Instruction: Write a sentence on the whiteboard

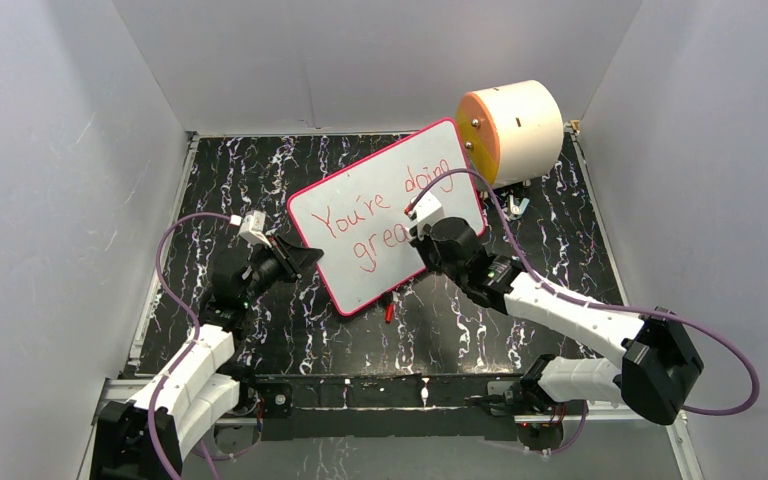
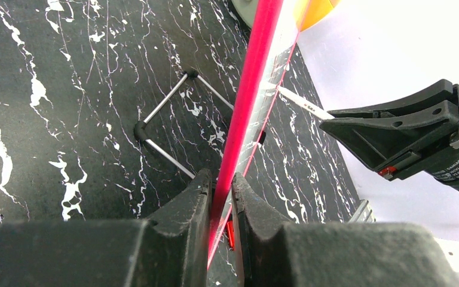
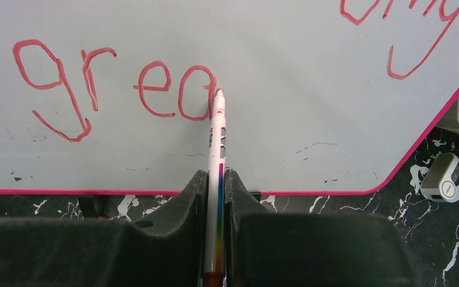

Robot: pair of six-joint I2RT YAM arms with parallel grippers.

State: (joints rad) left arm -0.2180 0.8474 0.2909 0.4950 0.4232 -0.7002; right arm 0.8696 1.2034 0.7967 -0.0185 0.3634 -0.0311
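The whiteboard (image 1: 360,180), pink-framed, stands tilted on the black marbled table. My left gripper (image 1: 310,258) is shut on its left edge; in the left wrist view the pink frame (image 2: 254,72) runs between the jaws of this gripper (image 2: 221,179). The sentence (image 1: 360,222) reads "You're doing" above "grea" (image 3: 113,84) in red. My right gripper (image 3: 215,176) is shut on a white marker (image 3: 217,137) with a rainbow stripe. Its tip touches the board just right of the "a". That gripper (image 1: 422,222) sits over the board's lower middle.
A cream cylinder with an orange face (image 1: 515,125) lies at the back right, behind the board. A red marker cap (image 1: 389,311) lies below the board's front edge. A small grey-white object (image 3: 445,182) sits right of the board. A wire stand (image 2: 161,128) props the board behind.
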